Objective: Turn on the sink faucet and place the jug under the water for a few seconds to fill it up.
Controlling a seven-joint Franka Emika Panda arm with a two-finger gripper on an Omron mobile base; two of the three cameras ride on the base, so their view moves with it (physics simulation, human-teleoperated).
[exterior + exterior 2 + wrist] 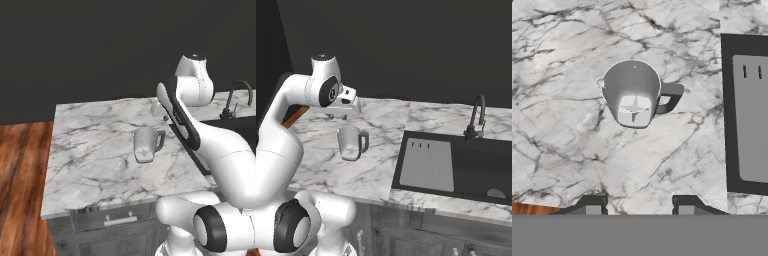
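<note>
Jug (633, 93) stands upright on marble counter (90, 150), left of sink (456, 165), well apart from faucet (476, 117); no water running. Gripper (639, 204) hangs above jug, a bit to counter's front side, fingers parted w/ nothing between them. Jug's axis vertical, handle (669, 97) pointing toward sink; next move prob straight descent onto it

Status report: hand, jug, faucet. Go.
Hand above the counter, jaws apart, holding nothing. Jug upright on the marble, handle toward the sink, ungrasped. Faucet shows no water. Nothing between hand and jug.
</note>
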